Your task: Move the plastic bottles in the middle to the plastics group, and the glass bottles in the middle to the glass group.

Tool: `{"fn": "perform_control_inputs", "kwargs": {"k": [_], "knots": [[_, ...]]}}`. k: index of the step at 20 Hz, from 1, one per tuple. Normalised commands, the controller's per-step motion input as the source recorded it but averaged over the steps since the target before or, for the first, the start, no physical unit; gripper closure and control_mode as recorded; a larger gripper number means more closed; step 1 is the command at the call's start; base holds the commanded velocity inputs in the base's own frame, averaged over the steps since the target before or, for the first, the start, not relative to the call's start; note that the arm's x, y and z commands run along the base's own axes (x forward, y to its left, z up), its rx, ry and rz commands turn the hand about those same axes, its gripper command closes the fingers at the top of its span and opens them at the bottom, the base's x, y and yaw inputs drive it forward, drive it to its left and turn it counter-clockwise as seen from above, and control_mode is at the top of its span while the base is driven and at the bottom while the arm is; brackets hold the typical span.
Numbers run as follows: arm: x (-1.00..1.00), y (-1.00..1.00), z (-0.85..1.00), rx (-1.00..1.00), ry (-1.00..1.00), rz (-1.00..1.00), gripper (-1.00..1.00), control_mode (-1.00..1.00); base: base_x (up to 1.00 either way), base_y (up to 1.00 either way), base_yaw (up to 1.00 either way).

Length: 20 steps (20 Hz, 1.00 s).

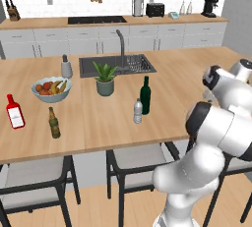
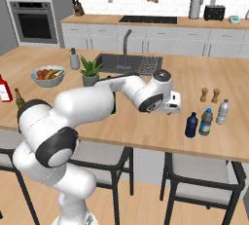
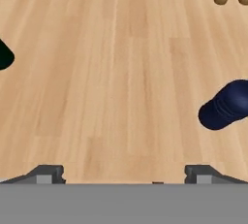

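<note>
Wooden island counter under spread, empty fingers, dark blue bottle just right.

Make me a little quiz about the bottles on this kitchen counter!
1. True or false: the gripper is holding a bottle.
2. What stands right beside the green bottle? A) a mug B) a clear bottle C) a pan
3. Fill in: the dark blue bottle stands next to a water bottle with a ___ cap.

Key: 1 false, it is open over bare wood; 2 B; 3 blue.
</note>
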Motion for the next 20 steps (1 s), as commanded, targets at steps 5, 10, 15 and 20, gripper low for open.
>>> {"fn": "perform_control_inputs", "kwargs": {"k": [5, 10, 15, 20], "knots": [[-0.06, 1.0, 0.12, 0.0, 0.06, 0.04, -1.0, -1.0, 0.0, 0.0, 0.0], [0.0, 1.0, 0.13, 0.0, 0.18, 0.16, -1.0, -1.0, 0.0, 0.0, 0.0], [0.03, 1.0, 0.12, 0.0, 0.29, 0.26, -1.0, -1.0, 0.0, 0.0, 0.0], [0.11, 1.0, 0.01, 0.0, 0.29, 0.32, -1.0, -1.0, 0.0, 0.0, 0.0]]}}
